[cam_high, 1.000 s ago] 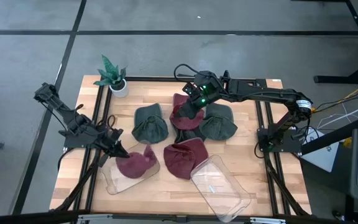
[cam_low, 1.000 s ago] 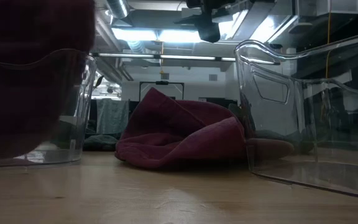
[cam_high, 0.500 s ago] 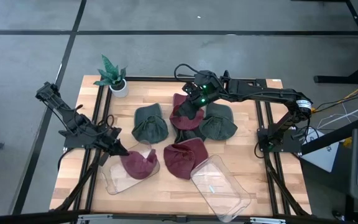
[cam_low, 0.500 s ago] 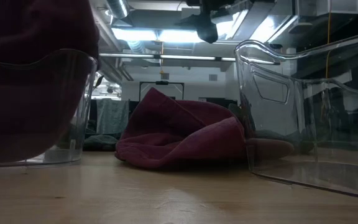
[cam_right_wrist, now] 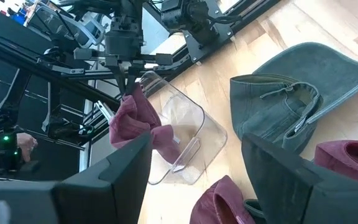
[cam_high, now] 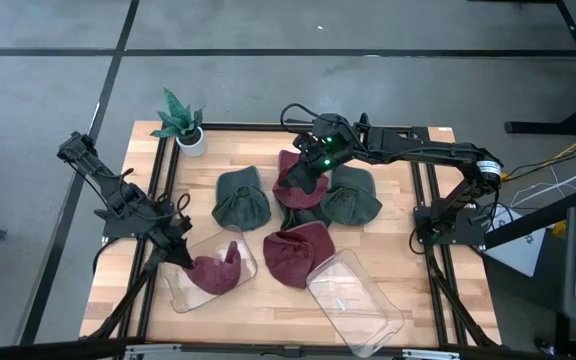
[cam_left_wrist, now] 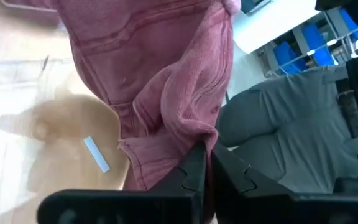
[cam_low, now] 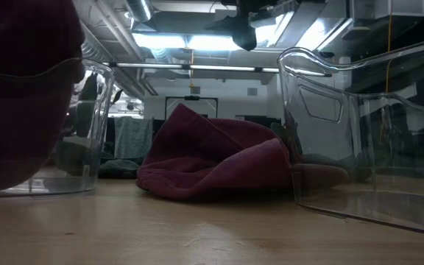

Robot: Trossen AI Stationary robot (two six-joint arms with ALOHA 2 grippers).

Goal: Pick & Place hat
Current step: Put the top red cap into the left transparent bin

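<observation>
A maroon fabric hat [cam_high: 212, 272] is being held by the left hand [cam_high: 182, 252] at the lower left of the high view, the fingers [cam_left_wrist: 191, 171] being pressed together on a fold of the cloth. The hat is being dangled into the small clear plastic bin [cam_high: 183, 290] at the lower left of the wooden tabletop [cam_high: 398, 250]; in the low view its dark red bulk is being seen through the bin wall at the left edge.

The right hand [cam_high: 306, 172] is being kept at the upper centre of the high view, above a second maroon hat [cam_high: 294, 170], with its fingers [cam_right_wrist: 291, 180] spread wide and nothing being gripped between them.

A third maroon hat [cam_high: 296, 253] is lying at lower centre, just beside a larger clear plastic bin [cam_high: 353, 300]. Two grey-green hats [cam_high: 241, 200] are lying at mid-frame, one on each side of the right hand. A small potted green plant [cam_high: 181, 122] is standing at the upper left corner of the tabletop.
</observation>
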